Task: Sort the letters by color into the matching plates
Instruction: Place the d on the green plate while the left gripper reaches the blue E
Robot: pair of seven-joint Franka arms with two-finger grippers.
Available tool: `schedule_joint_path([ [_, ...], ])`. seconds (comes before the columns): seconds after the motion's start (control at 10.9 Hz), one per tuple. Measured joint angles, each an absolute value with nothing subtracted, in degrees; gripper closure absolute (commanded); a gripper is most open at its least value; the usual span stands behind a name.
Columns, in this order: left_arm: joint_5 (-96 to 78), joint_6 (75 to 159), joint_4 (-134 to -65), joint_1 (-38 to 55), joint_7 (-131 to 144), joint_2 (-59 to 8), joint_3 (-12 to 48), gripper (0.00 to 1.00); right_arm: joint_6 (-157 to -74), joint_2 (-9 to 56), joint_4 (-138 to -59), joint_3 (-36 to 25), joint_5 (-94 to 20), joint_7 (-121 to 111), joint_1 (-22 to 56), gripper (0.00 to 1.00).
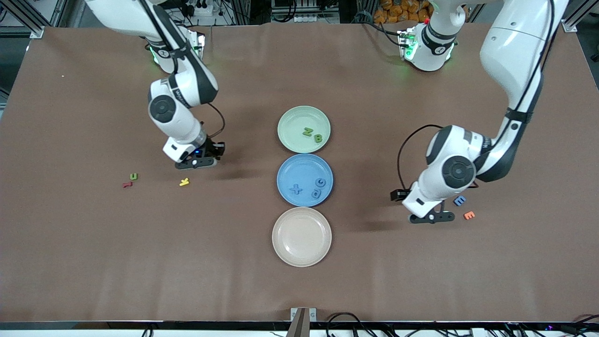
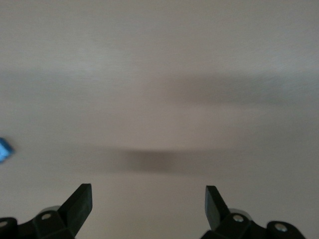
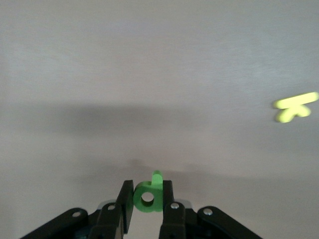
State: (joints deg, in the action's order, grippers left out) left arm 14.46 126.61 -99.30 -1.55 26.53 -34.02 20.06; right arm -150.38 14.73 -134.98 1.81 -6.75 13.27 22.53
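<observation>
My right gripper (image 3: 148, 191) is shut on a green letter P (image 3: 149, 196), over bare table near the yellow piece (image 1: 184, 182); in the front view this gripper (image 1: 199, 162) hides the letter. A green U (image 1: 134, 176) lies toward the right arm's end. The pale green plate (image 1: 292, 122) holds a green Z (image 1: 307, 132) and B (image 1: 318, 138). The blue plate (image 1: 299, 168) holds a blue X (image 1: 295, 189), G (image 1: 320, 182) and 6 (image 1: 316, 193). My left gripper (image 1: 433, 218) (image 2: 148, 194) is open and empty over bare table beside a blue E (image 1: 460, 200) (image 2: 4, 149).
A cream-beige plate (image 1: 302, 237) sits nearest the front camera in the row of plates. An orange piece (image 1: 469, 215) lies by the blue E. A red piece (image 1: 127, 184) lies by the green U. The yellow piece (image 3: 295, 107) shows in the right wrist view.
</observation>
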Motion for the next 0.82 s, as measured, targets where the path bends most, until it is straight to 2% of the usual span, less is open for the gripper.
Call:
schedule_joint_path([
  [0.46,14.5,126.6,-105.6,-8.8,5.1,-30.0,20.7,0.0,-150.2,17.8,-128.0,5.4,-6.9,35.2,32.4,1.0],
  [0.82,16.0,128.8,-108.4,-13.8,-13.4,-28.7,20.8,0.0,-150.2,21.2,-121.6,5.8,-6.9,49.7,40.8,1.0],
])
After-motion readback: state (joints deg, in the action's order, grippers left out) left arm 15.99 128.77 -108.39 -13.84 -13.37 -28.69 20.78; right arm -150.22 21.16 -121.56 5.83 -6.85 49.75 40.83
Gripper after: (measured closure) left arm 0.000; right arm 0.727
